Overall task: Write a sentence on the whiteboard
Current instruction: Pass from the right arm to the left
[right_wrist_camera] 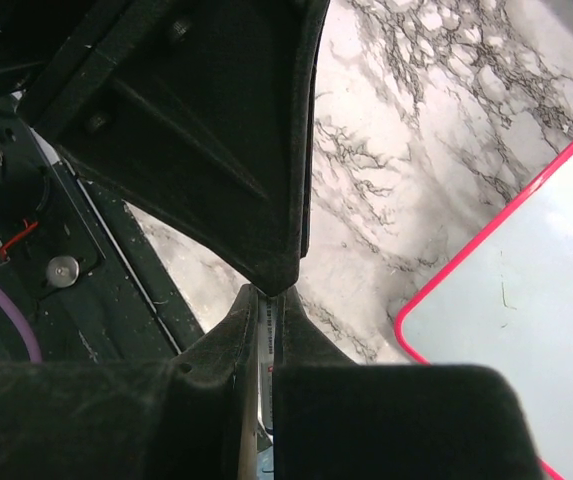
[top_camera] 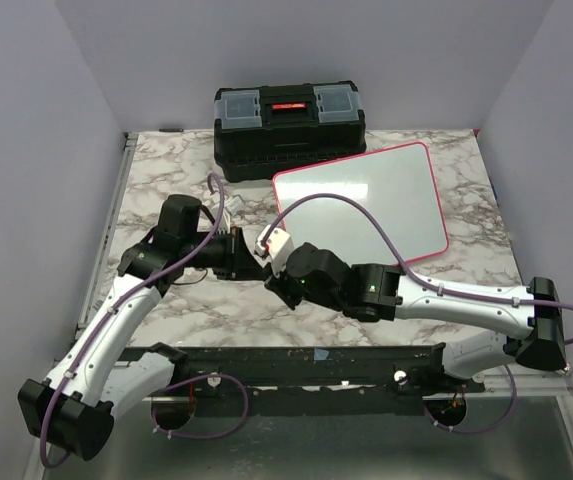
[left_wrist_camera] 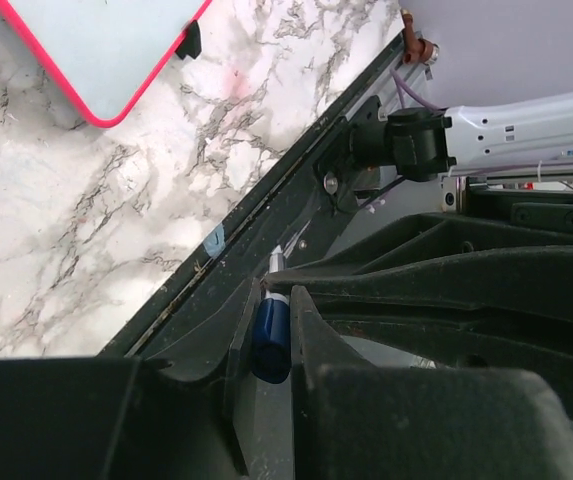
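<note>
- The whiteboard (top_camera: 361,200) is lying flat on the marble table (top_camera: 166,180), right of centre and toward the far side, turned at a slight angle. Its white face looks blank apart from a faint speck or two.
- Its red-pink rim is showing in both wrist views: one rounded corner (left_wrist_camera: 96,45) with a small black foot (left_wrist_camera: 191,42) from the left wrist, and a long edge (right_wrist_camera: 526,340) from the right wrist.
- Neither arm is touching the board. Both grippers are meeting just off its near-left corner, over bare marble.
- The left gripper (left_wrist_camera: 273,290) is clamping a marker (left_wrist_camera: 271,340). The blue barrel is sitting between the fingers, and a pale end is poking out toward the right arm's black fingers.
- The right gripper (right_wrist_camera: 269,295) is pinched very narrow, with a thin pale sliver in the slit. I cannot tell whether it is actually gripping that, or what the sliver is.
- From above, the left gripper (top_camera: 249,262) and right gripper (top_camera: 278,280) are sitting tip to tip, nearly touching.
- A purple cable (top_camera: 366,215) is arching from the right wrist over the board's near half.
- A black toolbox (top_camera: 288,125) is standing at the table's far edge, just behind the board's far-left corner.
- A dark rail (top_camera: 296,360) is running along the near edge, between the two arm bases.
</note>
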You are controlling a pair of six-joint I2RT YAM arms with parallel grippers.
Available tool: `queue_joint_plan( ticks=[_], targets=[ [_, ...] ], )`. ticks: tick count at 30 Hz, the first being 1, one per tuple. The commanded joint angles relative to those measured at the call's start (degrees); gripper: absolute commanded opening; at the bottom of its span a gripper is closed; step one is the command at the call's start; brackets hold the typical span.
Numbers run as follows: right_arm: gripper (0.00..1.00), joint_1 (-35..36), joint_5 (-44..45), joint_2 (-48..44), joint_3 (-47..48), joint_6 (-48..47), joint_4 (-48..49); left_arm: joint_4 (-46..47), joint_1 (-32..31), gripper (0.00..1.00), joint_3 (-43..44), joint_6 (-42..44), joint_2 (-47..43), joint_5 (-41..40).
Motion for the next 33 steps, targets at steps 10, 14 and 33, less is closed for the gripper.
queue_joint_plan(
  ticks=[10,14,33],
  targets=[
    [0.88,0.6,10.3,-0.2,0.9,12.7,-0.4,6.9,-0.2,0.00,1.3,-7.3,-6.2,-4.4],
    [0.93,0.5,11.6,-4.6,-1.6,17.5,2.8,9.0,-0.2,0.00,1.8,-8.8,-8.3,-6.8],
    [0.95,-16.7,-15.2,-21.0,-16.9,36.3,27.0,30.2,0.3,0.00,0.2,-20.1,-13.9,-5.8]
  ],
)
